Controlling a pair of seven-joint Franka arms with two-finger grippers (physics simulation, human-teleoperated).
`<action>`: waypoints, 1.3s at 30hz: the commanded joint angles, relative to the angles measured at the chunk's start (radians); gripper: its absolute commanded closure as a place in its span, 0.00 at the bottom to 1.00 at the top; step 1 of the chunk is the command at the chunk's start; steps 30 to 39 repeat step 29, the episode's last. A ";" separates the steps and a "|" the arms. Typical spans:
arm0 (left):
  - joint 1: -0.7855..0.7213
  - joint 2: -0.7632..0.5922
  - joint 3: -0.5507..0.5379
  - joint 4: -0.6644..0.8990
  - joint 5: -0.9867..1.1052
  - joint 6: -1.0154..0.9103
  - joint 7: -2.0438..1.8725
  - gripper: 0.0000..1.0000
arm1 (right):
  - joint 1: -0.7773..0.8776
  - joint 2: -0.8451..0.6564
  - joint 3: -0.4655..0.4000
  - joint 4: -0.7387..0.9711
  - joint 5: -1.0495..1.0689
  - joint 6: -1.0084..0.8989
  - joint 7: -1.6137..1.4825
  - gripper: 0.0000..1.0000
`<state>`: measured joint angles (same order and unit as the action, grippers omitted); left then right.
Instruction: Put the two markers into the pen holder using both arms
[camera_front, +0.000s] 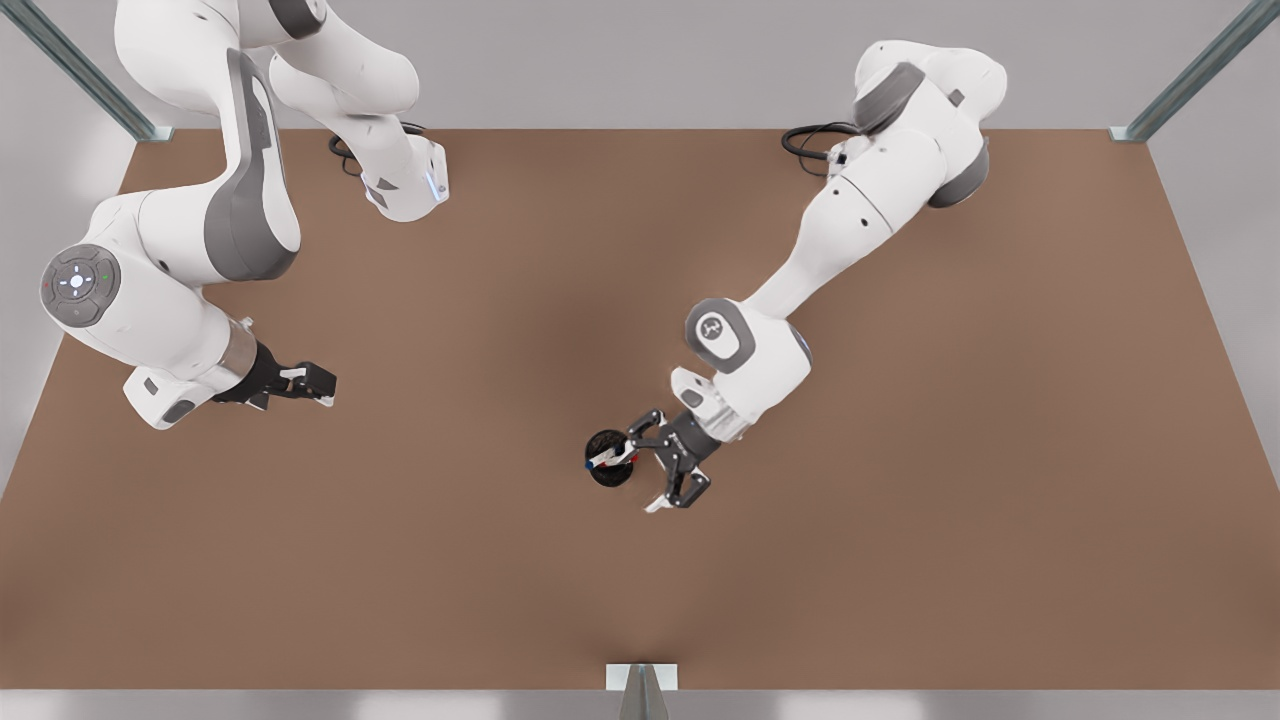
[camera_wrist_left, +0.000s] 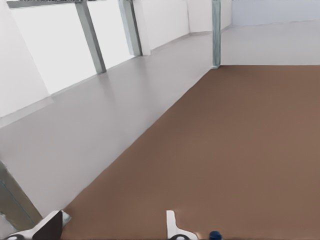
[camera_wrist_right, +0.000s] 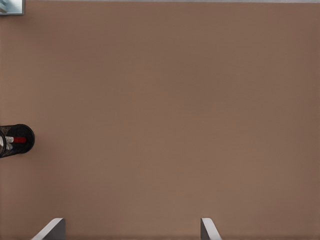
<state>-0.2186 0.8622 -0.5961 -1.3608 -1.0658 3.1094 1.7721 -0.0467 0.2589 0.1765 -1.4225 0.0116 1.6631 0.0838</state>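
Nearest, the pen holder (camera_front: 606, 478) is seen standing on the worktop (camera_front: 900, 560) with the red marker (camera_front: 613, 458) and the blue marker (camera_front: 597, 466) lodged inside. Just beside it, the left tool (camera_front: 662, 462) is held spread apart, gripping nothing. Farther off, the right tool (camera_front: 318, 384) is parked, also spread. The task is judged essentially done; only withdrawal remains.

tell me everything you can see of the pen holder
The pen holder is a small round black cup with a dark, mesh-looking wall, standing upright on the brown table near its middle. Inside it lie white barrels with a red end and a blue end, so both markers appear to be in. In the front view an open gripper sits right beside its rim; whether it touches is unclear.
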 joint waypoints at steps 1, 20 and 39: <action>0.119 -0.040 0.007 0.028 0.286 -0.447 -0.437 0.00 | -0.001 -0.001 0.000 0.001 0.001 0.000 0.001 0.00; 0.199 -0.554 0.529 0.075 1.101 -1.536 -1.978 0.00 | 0.004 -0.001 0.001 0.001 0.001 0.000 0.007 0.00; 0.199 -0.512 0.530 0.123 1.103 -1.511 -2.014 0.00 | 0.004 -0.001 0.001 0.001 0.001 0.000 0.005 0.00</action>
